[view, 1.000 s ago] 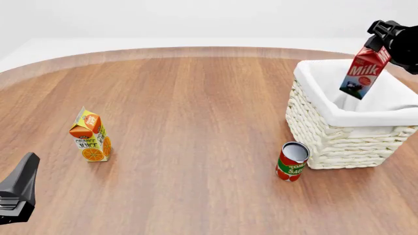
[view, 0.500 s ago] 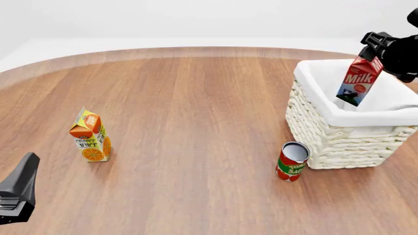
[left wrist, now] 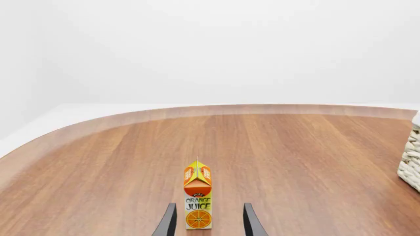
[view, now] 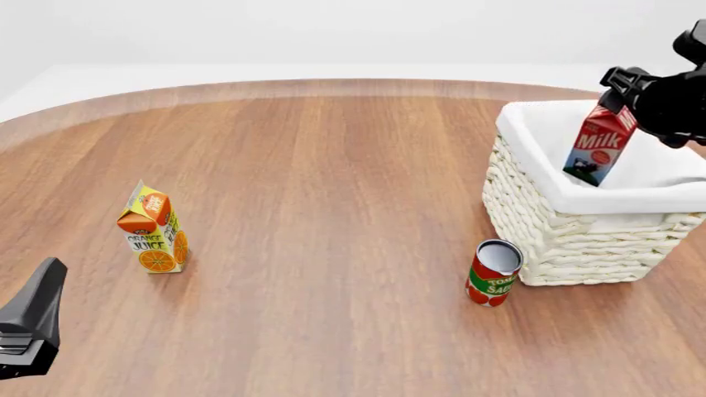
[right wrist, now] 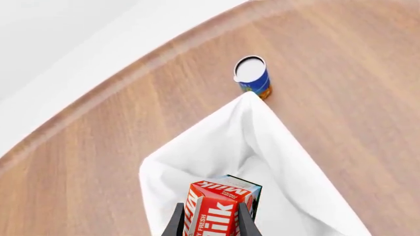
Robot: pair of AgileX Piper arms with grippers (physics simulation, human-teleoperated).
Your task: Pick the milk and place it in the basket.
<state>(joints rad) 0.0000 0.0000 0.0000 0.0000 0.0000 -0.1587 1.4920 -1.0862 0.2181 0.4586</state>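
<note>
The milk [view: 597,149] is a red-topped carton hanging tilted over the open basket [view: 568,246], with its lower end below the cloth-lined rim. My right gripper [view: 621,93] is shut on the carton's red top. In the right wrist view the milk [right wrist: 220,206] sits between both fingers, above the basket's white lining [right wrist: 262,142]. My left gripper [view: 33,322] rests low at the near left, open, holding nothing. In the left wrist view its fingers [left wrist: 167,223] frame a carton farther off, which they do not touch.
An orange juice carton [view: 155,230] stands upright on the left of the wooden table [view: 331,165], also seen as the juice carton [left wrist: 197,196] ahead of the left gripper. A tomato can [view: 493,273] stands just left of the basket's near corner.
The right gripper has lowered the milk and carried it slightly left, deeper into the basket. The left arm, the juice carton and the can have not moved.
</note>
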